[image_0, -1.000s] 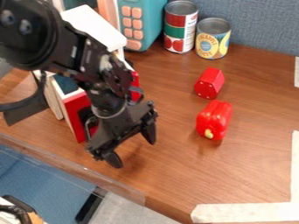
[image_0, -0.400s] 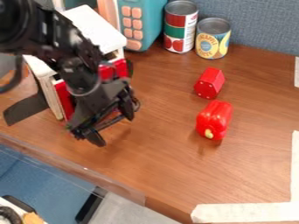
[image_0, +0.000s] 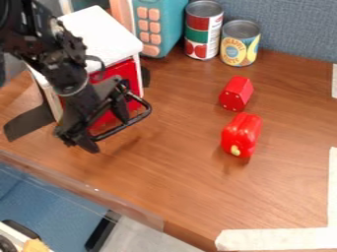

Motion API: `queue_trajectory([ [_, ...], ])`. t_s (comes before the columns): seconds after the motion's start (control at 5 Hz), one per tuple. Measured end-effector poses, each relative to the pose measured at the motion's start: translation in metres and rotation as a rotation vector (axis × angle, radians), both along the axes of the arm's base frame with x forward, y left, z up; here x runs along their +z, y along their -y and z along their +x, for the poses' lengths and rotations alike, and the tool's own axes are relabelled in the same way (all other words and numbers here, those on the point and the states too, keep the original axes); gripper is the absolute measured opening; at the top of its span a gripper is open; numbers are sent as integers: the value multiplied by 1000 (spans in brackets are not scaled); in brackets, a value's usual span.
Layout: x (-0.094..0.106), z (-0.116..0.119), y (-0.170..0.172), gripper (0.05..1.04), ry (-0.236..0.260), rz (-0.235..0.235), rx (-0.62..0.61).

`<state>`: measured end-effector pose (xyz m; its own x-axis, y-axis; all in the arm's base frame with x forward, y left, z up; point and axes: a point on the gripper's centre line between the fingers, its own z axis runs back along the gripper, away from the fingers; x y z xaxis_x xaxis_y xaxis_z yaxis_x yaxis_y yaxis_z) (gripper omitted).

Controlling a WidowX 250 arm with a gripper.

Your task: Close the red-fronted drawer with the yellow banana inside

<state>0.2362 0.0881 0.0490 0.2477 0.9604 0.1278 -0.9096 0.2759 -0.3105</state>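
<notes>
My fingers (image_0: 109, 134) are spread wide, with no clear grip, at the black handle (image_0: 135, 119) on the white-topped toy cabinet (image_0: 102, 34). I judge this handle engagement; next calls for confirming contact.

Blue-grey fabric wall (image_0: 296, 29) behind brown wood-grain table (image_0: 184, 192), white tape (image_0: 276, 239) at lower right, blue surface (image_0: 46, 197) and grey floor (image_0: 148, 241) below

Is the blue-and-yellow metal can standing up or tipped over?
The can is upright: round silver top facing up, base on the brown wooden table.
</notes>
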Motion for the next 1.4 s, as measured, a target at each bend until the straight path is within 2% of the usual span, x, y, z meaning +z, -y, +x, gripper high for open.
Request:
queue_trajectory([
  [0.2, 1, 0, -3, 999, -7, 18, 0],
  [0.4, -2, -1, 11, 999, -13, -3, -39],
  [0.6, 6, -4, 40, 999, 8, -14, -106],
  [0.8, 25, -9, 71, 999, 47, -13, -196],
  [1.0, 39, -18, 94, 999, 46, 8, -299],
  [1.2, 55, -20, 112, 999, -2, 26, -530],
  [1.4, 69, -22, 132, 999, -36, 104, -784],
])
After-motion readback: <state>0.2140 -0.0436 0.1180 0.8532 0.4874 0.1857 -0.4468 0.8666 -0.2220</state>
